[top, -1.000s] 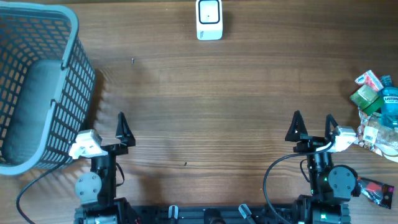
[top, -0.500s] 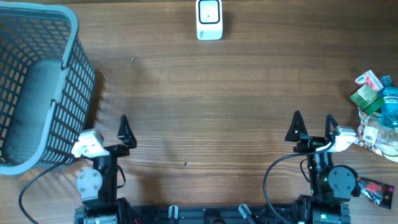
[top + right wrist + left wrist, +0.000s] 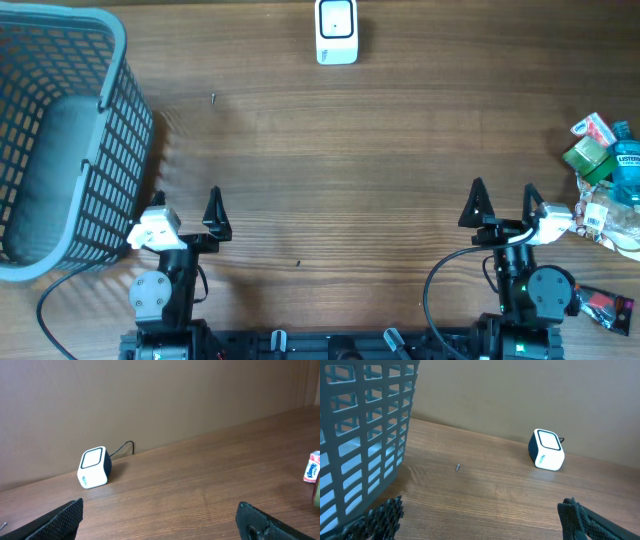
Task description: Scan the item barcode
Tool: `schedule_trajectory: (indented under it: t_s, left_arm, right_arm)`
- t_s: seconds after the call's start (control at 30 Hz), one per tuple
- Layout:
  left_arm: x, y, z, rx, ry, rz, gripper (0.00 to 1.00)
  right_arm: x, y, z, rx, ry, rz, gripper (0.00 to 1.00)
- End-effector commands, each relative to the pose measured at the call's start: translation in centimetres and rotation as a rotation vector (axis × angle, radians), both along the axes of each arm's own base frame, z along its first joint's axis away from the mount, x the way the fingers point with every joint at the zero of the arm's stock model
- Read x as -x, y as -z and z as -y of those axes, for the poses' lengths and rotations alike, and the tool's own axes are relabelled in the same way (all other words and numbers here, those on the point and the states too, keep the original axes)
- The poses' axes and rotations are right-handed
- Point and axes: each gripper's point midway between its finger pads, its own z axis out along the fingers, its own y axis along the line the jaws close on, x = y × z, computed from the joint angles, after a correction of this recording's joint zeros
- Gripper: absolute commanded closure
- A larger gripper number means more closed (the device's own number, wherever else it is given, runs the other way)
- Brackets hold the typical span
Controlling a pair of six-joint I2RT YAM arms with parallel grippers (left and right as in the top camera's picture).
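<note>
From overhead, I have both arms parked at the near edge of the counter (image 3: 330, 170). My right gripper (image 3: 501, 207) stands spread wide with nothing between its fingers; my left gripper (image 3: 187, 212) is likewise spread and empty. The items (image 3: 604, 180) I need to scan sit in a small heap at the far right edge, just to the right of the right gripper and slightly ahead of it, so I judge the right arm the nearer one by a wide margin. A teal bottle (image 3: 627, 165) lies in that heap; which item carries the readable barcode I cannot tell. The scanner (image 3: 336, 31) stands at the far edge, about midway across, well apart from both arms. The basket (image 3: 110, 60) fills the left corner, close beside my left gripper. The middle of the counter is bare wood, leaving open room for a carry from heap to scanner.

In the left wrist view, the basket wall (image 3: 365, 435) looms on the left and the scanner (image 3: 546, 449) sits ahead to the right.

In the right wrist view, the scanner (image 3: 94, 467) is ahead to the left, its window tilted upward, and only a pink-and-white packet (image 3: 312, 467) and part of a green item of the heap show at the right edge.
</note>
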Motion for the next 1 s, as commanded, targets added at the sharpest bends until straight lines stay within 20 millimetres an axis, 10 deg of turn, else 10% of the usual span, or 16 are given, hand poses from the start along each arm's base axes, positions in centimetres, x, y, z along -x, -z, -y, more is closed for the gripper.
schedule_trajectory:
  t_s: [0.0, 0.97]
  left_arm:
    - [0.04, 0.18, 0.11, -0.104, 0.012, 0.000, 0.00]
    - [0.04, 0.12, 0.08, -0.169, 0.015, 0.003, 0.00]
  right_arm:
    - [0.10, -0.39, 0.23, -0.002, 0.013, 0.018, 0.00]
    - [0.10, -0.39, 0.23, -0.002, 0.013, 0.018, 0.00]
